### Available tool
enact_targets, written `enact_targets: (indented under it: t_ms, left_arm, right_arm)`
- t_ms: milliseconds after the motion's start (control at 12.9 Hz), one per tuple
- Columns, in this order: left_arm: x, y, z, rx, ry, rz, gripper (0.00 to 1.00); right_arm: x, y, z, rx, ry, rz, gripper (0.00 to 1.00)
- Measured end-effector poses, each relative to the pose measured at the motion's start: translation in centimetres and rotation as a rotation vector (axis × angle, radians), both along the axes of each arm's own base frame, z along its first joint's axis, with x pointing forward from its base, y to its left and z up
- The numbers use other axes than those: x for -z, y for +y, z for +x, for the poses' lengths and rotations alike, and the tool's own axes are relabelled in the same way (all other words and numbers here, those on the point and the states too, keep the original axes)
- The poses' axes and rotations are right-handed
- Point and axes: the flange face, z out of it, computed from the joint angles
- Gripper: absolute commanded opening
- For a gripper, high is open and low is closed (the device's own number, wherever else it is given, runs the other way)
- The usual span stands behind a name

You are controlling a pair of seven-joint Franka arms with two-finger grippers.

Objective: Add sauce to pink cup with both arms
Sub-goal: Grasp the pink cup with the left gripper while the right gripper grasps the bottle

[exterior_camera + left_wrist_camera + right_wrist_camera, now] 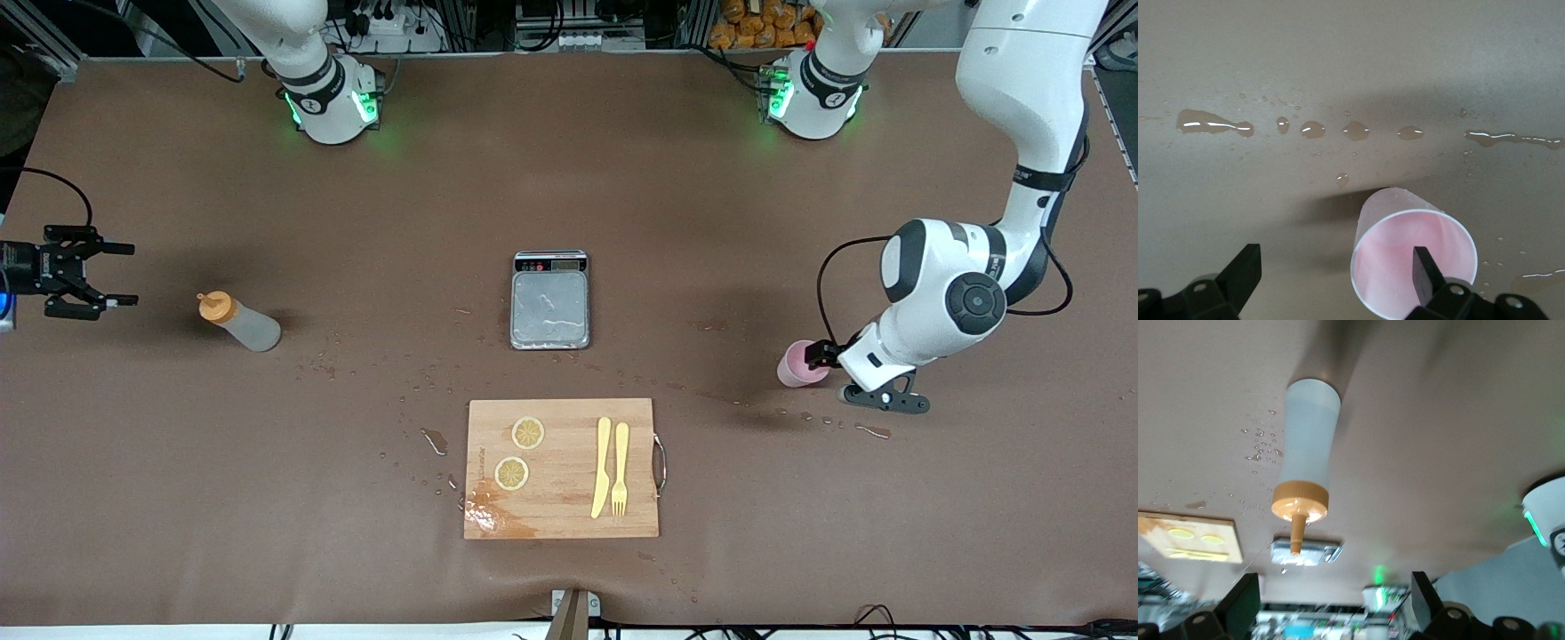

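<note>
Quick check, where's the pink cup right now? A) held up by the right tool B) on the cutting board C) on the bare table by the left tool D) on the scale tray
C: the pink cup stands on the brown table at the left arm's end, with the open left tool right at it and one finger in front of its rim, not gripping.

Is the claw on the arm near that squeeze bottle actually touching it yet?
Apart. In the front view the right gripper sits open, with bare table between its fingertips and the sauce; the right wrist view shows the bottle standing clear ahead of the fingers.
</note>
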Motion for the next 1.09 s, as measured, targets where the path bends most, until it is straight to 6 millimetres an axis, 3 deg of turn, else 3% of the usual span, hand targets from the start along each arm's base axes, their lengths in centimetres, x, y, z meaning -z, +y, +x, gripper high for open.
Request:
enact_targets:
  t_ms: [155, 233, 311, 544, 777, 1088]
  left_arm:
    - [0.8, -0.4, -0.2, 0.017, 0.013, 0.0, 1.0]
    - [1.2, -0.5, -0.2, 0.027, 0.018, 0.005, 0.54]
    - [1.6, -0.6, -0.3, 0.034, 0.023, 0.008, 0.01]
    - [2.1, -0.6, -0.4, 0.039, 0.031, 0.009, 0.0]
    - [2.0, -0.7, -0.4, 0.039, 0.03, 0.009, 0.0]
    - [0.9, -0.9, 0.4, 0.04, 0.004, 0.005, 0.0]
  right_arm:
    - [3.1, -1.4, -1.0, 0.045, 0.036, 0.062, 1.0]
    - [4.5, -1.4, -1.0, 0.056, 0.05, 0.083, 1.0]
    - [6.0, -1.3, -1.1, 0.062, 0.066, 0.101, 1.0]
    - [10.0, -0.9, -1.0, 0.104, 0.094, 0.169, 1.0]
    - [12.7, -0.6, -0.8, 0.154, 0.098, 0.224, 1.0]
    - [15.4, -2.9, -1.2, 0.255, 0.073, 0.209, 1.0]
